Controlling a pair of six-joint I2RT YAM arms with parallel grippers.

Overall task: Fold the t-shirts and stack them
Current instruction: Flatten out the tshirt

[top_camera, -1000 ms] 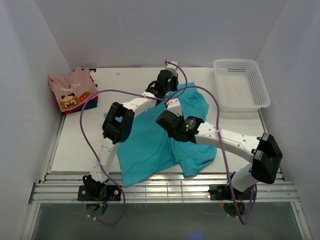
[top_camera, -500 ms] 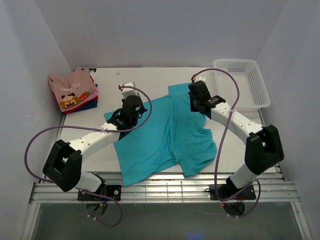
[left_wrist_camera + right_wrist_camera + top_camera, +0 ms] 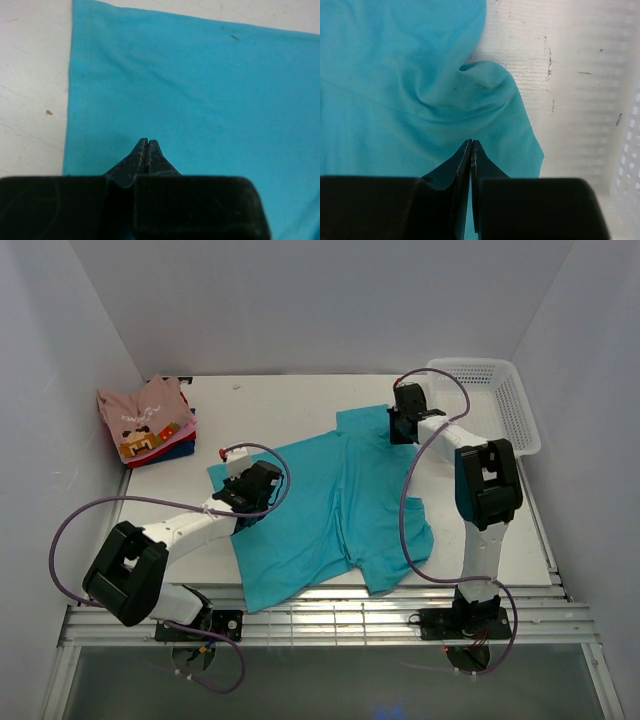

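We see the teal shirt (image 3: 330,510) spread mid-table. The left gripper (image 3: 146,142), jaws together, hovers inside its left edge. The right gripper (image 3: 471,143) hovers over its far right part.

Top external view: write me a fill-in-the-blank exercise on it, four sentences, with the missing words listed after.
1. The t-shirt spread out on the table is ____ in colour.
2. The top shirt of the folded stack at the far left is ____.
3. The white mesh basket stands at the table's far ____ corner.
4. The left gripper and the right gripper both have their fingers ____ over the spread cloth.

Missing words: teal; pink; right; shut.
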